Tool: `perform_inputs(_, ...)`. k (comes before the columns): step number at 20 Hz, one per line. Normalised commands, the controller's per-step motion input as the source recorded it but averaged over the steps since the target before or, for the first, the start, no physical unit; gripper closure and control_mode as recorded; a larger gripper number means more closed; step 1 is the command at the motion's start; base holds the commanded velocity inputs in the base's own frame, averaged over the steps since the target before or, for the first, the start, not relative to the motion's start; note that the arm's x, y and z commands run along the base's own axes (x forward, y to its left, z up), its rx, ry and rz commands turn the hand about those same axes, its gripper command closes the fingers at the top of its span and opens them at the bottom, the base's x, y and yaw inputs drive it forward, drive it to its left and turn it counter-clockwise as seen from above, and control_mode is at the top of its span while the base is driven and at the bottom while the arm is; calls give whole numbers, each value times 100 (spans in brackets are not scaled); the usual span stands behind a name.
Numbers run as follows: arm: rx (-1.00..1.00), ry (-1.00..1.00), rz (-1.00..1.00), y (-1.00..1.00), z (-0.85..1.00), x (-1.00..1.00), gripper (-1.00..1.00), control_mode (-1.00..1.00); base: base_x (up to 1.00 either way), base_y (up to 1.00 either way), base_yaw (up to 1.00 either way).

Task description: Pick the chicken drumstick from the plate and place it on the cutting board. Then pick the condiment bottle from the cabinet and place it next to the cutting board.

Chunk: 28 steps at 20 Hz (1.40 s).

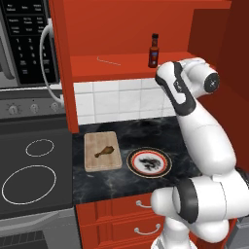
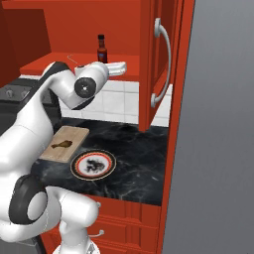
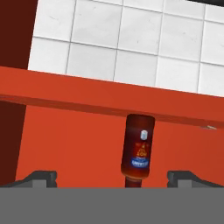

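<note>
One condiment bottle [image 1: 154, 50] stands upright on the flat red shelf [image 1: 116, 65] of the cabinet [image 1: 121, 29], toward the shelf's right end and close to its front edge, dark with a red label and a black cap. The white arm reaches up to shelf height just beside it. In the hand view the bottle [image 3: 138, 151] appears upside down, off-centre between the two dark fingertips [image 3: 41, 178] of the end effector [image 3: 111, 179], nearer the right one, which stand spread wide with clear space on either side of the bottle; nothing is pinched. White wall tiles [image 1: 116, 99] run beneath the shelf.

Down on the dark marbled table [image 1: 165, 131], the cutting board [image 1: 102, 151] lies near the left edge, next to the stove [image 1: 34, 165]. The chicken drumstick [image 1: 104, 152] rests on the board, about in its middle, thin bone end pointing toward the stove. Just beside the board's right edge, apart from it, sits the plate [image 1: 149, 162] with its brown-orange rim and mottled centre, near the table's front edge.

From the right base view the cabinet door [image 2: 158, 64] hangs open with its silver handle showing, and the bottle [image 2: 102, 48] stands on the shelf behind the arm's wrist. Red drawers [image 1: 126, 214] with silver handles sit below the table's front edge. A microwave [image 1: 26, 41] hangs above the stove.
</note>
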Motion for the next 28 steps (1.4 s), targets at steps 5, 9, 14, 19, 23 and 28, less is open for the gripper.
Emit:
perform_inputs(5,6,2,0,10,31,0,-100,-100,0,0,0)
perform_inputs(9,7,0,0,14,30,-3,-100,-100,0,0,0)
perform_inputs(14,7,0,0,14,30,-6,-100,-100,0,0,0)
perform_inputs(19,6,1,0,14,30,-6,-100,-100,0,0,0)
perform_inputs(23,5,3,0,13,32,-5,-100,-100,0,0,0)
perform_inputs(28,5,4,0,13,33,-4,-100,-100,0,0,0)
